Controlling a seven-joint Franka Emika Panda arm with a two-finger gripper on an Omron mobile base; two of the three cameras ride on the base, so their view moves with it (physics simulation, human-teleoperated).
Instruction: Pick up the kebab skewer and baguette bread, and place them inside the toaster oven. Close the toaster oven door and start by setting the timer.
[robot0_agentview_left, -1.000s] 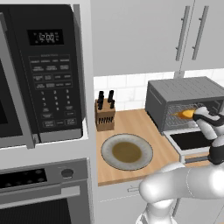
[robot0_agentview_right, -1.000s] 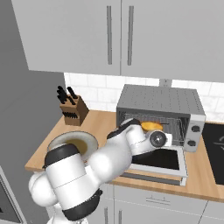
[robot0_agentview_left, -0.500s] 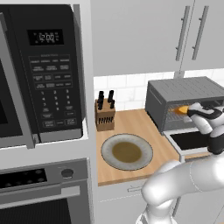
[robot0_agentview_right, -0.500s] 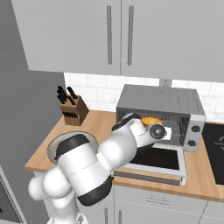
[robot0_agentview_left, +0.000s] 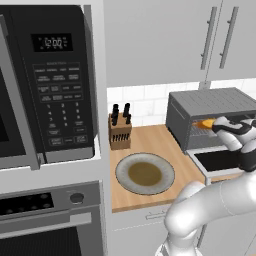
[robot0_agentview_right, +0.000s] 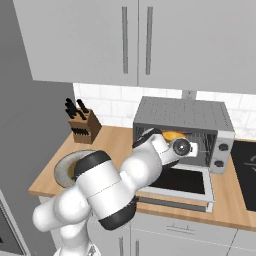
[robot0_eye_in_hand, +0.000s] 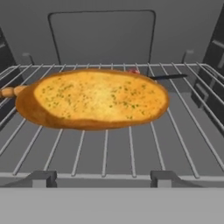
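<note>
The baguette bread (robot0_eye_in_hand: 94, 99) lies flat on the wire rack (robot0_eye_in_hand: 131, 148) inside the toaster oven (robot0_agentview_right: 186, 127), straight ahead of the gripper (robot0_eye_in_hand: 103, 178) in the hand view. The 2 dark fingertips (robot0_eye_in_hand: 38, 178) rise at 6 o'clock, below the loaf and apart from it, 1 to each side; the gap between them is wide and nothing sits in it, so the fingers are released.

The loaf is a flattened oval, golden-orange with a darker brown crust at its rim and fine green flecks across the top. Its long axis runs from 9 o'clock to 3 o'clock in the hand view, across the rack's thin grey bars.

Behind it, the kebab skewer (robot0_eye_in_hand: 166, 77) shows as a thin dark stick pointing toward 3 o'clock, with a small reddish bit near the loaf's far edge.

The toaster oven is boxy grey metal with a ribbed top. The toaster oven door (robot0_agentview_right: 180, 182) hangs open, dark glass facing up.
</note>
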